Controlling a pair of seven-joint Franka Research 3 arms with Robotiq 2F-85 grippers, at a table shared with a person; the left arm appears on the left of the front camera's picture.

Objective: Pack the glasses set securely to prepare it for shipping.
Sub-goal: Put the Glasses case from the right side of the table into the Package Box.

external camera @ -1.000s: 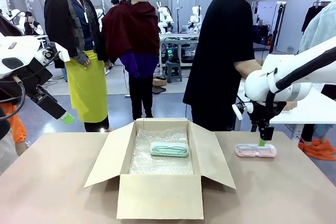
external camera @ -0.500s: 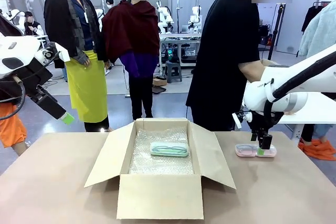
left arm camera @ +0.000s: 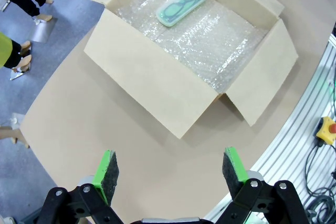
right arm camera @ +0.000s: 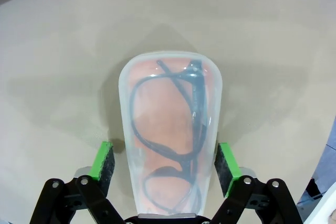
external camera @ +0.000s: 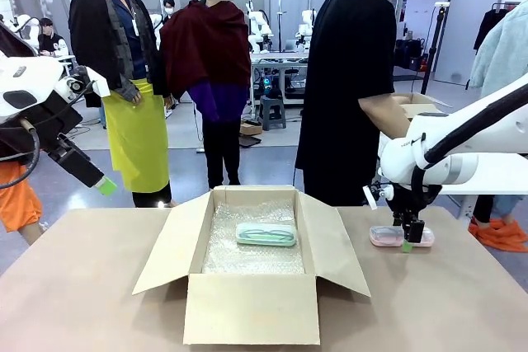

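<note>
Pink case (right arm camera: 168, 108) sits on the table (external camera: 82, 286) at 3 o'clock from the cardboard box (external camera: 252, 307). Its long axis runs 9-to-3 between your right gripper (right arm camera: 164, 161) pads, which straddle it, not yet pinching.

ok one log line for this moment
left gripper: open, raised | right gripper: open, astride pink case | mint case: in box
</note>
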